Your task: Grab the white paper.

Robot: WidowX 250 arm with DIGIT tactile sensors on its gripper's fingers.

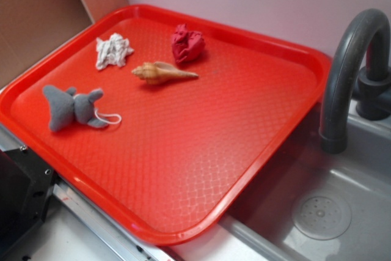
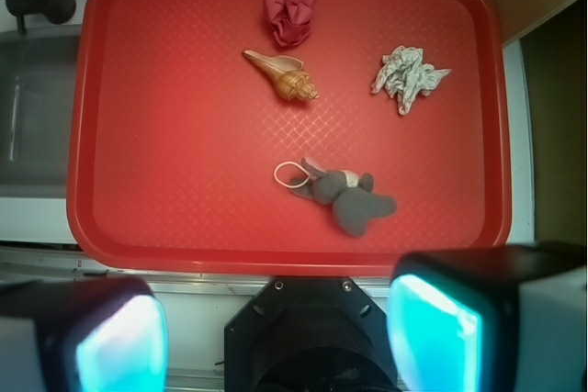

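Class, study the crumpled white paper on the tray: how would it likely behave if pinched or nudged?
The white paper is crumpled, so it would probably compress rather than resist. It looks light and would likely slide across the tray. Its irregular outline makes rolling unlikely.

White paper (image 2: 408,77) on red tray (image 2: 184,181)

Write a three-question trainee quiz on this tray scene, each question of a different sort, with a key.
1. True or false: the claw is shut on the white paper.
2. Which thing lies between the white paper and the red paper wad on the red tray? A) seashell B) plush bunny C) faucet
3. Fill in: the plush bunny has a white ___ attached.

Key: 1 false, the claw is open and away from the tray's things. 2 A. 3 loop.
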